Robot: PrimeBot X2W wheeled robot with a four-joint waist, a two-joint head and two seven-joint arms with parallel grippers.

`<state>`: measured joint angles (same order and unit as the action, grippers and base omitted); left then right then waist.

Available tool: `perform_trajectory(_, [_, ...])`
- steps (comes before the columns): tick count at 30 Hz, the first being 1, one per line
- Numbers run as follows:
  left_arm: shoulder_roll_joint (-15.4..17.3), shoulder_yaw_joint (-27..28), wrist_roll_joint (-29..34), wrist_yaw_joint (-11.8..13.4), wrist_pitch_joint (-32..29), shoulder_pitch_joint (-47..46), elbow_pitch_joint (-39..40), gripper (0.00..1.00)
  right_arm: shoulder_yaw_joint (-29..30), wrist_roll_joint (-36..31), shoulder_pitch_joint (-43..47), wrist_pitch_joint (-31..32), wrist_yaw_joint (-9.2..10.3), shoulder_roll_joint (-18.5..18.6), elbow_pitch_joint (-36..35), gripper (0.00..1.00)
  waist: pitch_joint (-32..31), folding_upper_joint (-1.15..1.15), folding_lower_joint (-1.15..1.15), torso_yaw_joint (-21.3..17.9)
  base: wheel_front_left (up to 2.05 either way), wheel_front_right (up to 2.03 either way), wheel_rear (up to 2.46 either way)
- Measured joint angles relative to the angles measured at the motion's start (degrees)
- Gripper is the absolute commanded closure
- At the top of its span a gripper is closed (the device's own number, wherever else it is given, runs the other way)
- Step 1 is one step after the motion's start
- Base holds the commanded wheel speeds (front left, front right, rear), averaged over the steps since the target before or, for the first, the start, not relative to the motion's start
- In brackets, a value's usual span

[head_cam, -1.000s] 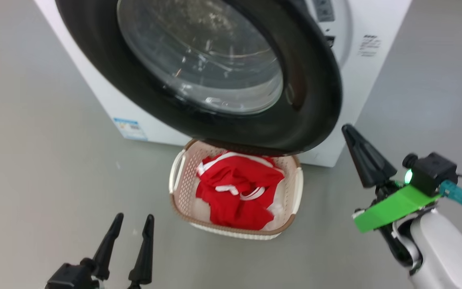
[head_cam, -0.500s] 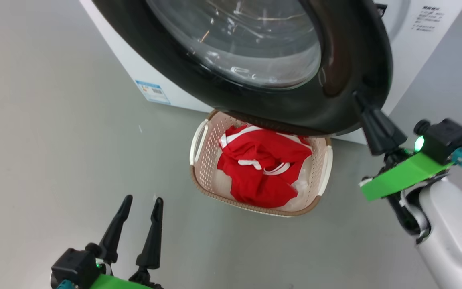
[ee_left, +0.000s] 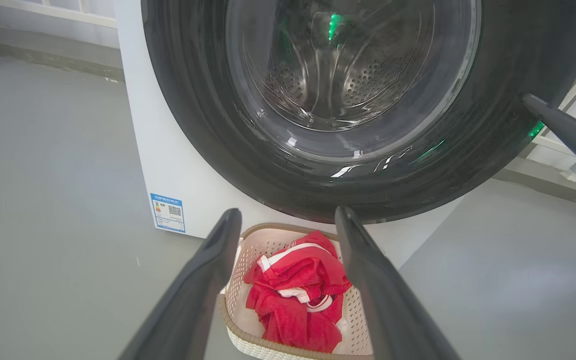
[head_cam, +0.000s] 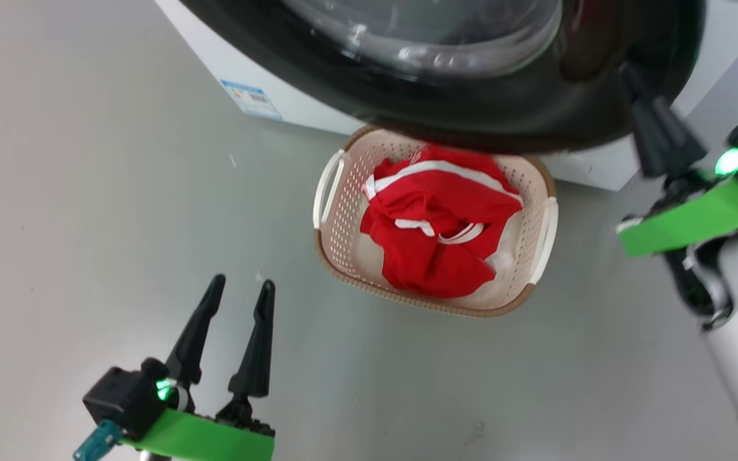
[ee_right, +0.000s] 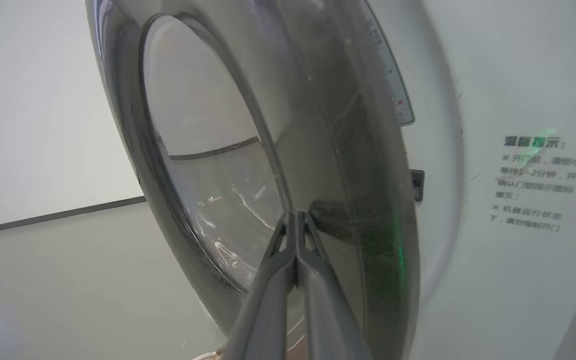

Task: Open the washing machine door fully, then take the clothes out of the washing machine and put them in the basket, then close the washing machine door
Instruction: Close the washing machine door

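Since a second ago our head camera has swung, so the whole scene sits differently, and our right gripper (head_cam: 628, 67), which hung apart from the washing machine door (head_cam: 510, 115), now has its tip on that door's black rim.

We count one washing machine (head_cam: 590, 168), one door, one basket (head_cam: 342, 221) and two grippers with two dark fingers each.

Our right gripper's two fingers are pressed together into a single point. In the right wrist view that point (ee_right: 295, 215) meets its own reflection on the glossy rim (ee_right: 348, 150), beside the glass. One small dark latch slot (ee_right: 416, 185) on the white front shows just past the rim, so the door is not yet closed flat.

Our left gripper (head_cam: 243, 282) is held level, high over the grey floor (head_cam: 87, 192), well apart from the basket, its fingers spread with nothing between them. In the left wrist view the perforated drum (ee_left: 338, 75) shows through the glass.

The basket stands on the floor just in front of the machine, partly under the door, with two white handles, one on each side. The clothes (head_cam: 433, 256) lie inside it as one red heap with white stripes; we cannot tell how many garments make it up. One blue label (head_cam: 250, 99) sits at the machine's base.
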<state>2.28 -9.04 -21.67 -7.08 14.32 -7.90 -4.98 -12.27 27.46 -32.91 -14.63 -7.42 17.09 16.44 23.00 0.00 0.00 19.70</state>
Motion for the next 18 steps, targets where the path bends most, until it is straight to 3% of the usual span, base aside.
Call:
perform_trajectory(8, [-0.07, -1.07, -1.44, 0.59, 0.15, -1.0, 1.94, 0.0, 4.76, -0.46, -5.54, -0.01, -0.13, 1.14, -0.45, 1.0, 3.52, 0.0, 0.0, 1.05, 0.0, 0.0, 0.0])
perform_trajectory(18, [-0.11, -1.53, -1.64, 1.09, 0.15, -1.82, 2.1, 0.0, 7.59, -2.45, -7.56, -0.08, -0.66, -0.91, -1.03, 1.0, 5.1, 0.0, 0.0, 1.26, 0.0, 0.0, 0.0])
